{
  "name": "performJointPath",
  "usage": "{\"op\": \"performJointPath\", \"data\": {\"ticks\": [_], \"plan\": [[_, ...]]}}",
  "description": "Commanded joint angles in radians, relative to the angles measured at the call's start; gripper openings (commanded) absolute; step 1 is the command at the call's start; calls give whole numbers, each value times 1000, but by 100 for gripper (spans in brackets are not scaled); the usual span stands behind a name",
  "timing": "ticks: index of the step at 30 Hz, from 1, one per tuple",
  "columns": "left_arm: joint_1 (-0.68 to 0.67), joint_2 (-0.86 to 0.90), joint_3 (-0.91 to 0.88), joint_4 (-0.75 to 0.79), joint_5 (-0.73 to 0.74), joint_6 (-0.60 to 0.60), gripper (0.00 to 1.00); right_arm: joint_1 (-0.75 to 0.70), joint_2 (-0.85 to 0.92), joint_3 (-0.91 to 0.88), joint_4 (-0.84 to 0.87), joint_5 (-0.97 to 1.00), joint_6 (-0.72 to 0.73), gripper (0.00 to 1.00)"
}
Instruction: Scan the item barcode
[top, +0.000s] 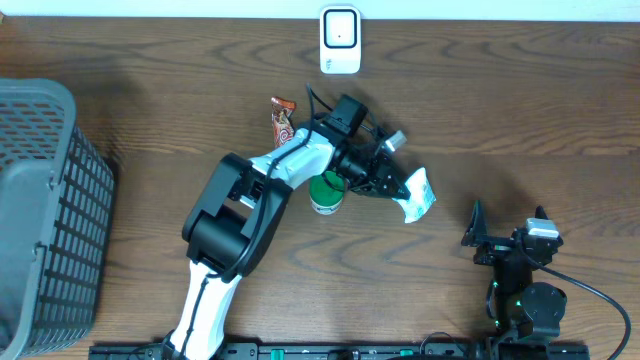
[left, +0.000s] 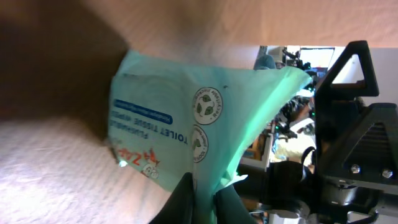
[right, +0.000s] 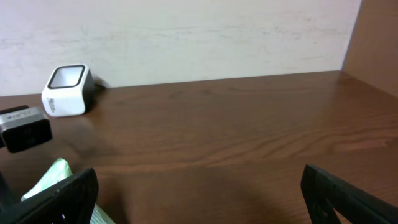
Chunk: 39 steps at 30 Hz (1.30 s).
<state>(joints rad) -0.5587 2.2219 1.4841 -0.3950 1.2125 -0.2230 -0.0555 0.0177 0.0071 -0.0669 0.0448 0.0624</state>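
Observation:
A mint-green toilet tissue packet (top: 417, 194) with blue print hangs from my left gripper (top: 397, 188), to the right of the table's middle. In the left wrist view the two black fingers (left: 180, 202) pinch the packet (left: 186, 118) by its edge seam, so my left gripper (left: 204, 200) is shut on it. No barcode shows on the visible face. The white scanner (top: 340, 40) stands at the far edge, apart from the packet. My right gripper (top: 507, 230) rests near the front right, open and empty (right: 199, 199). It sees the scanner (right: 65, 90) and a corner of the packet (right: 53, 174).
A green round tub (top: 326, 193) sits under the left arm. A brown snack bar (top: 283, 118) lies beyond it. A dark mesh basket (top: 45, 200) fills the left side. The right arm's body (left: 354, 124) is close to the packet.

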Motion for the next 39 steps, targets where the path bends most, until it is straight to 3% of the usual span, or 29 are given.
{"op": "performJointPath", "data": {"ticks": [1,3,4,5,10,18,21,26,29,32,35,39], "plan": [[60,26,7,-8,-112,4,38,5,-3,-2,-3,6,-12,99],[100,26,7,-19,-163,1,60,5,-3,-2,-3,6,-12,99],[122,24,7,-24,-185,0,79,5,-3,-2,-3,6,-12,99],[139,21,7,-28,-194,-3,80,5,-3,-2,-3,6,-12,99],[223,-55,14,-33,-212,-52,81,5,-3,-2,-3,6,-12,99],[196,-360,35,-35,-357,-70,82,5,-3,-2,-3,6,-12,99],[193,-517,35,-42,-563,-66,82,5,-3,-2,-3,6,-12,99],[205,-769,35,-15,-1168,-66,82,5,-3,-2,-2,5,-11,99],[225,-898,35,-14,-1439,-37,82,5,-3,-2,-4,-58,36,99],[245,-1016,35,-45,-1554,29,82,5,-3,-2,20,-58,62,99],[254,-1123,35,-100,-1565,27,82,5,-3,-2,12,-67,257,99],[254,-1241,35,-170,-1566,28,82,3,19,11,-11,-296,410,99]]}}
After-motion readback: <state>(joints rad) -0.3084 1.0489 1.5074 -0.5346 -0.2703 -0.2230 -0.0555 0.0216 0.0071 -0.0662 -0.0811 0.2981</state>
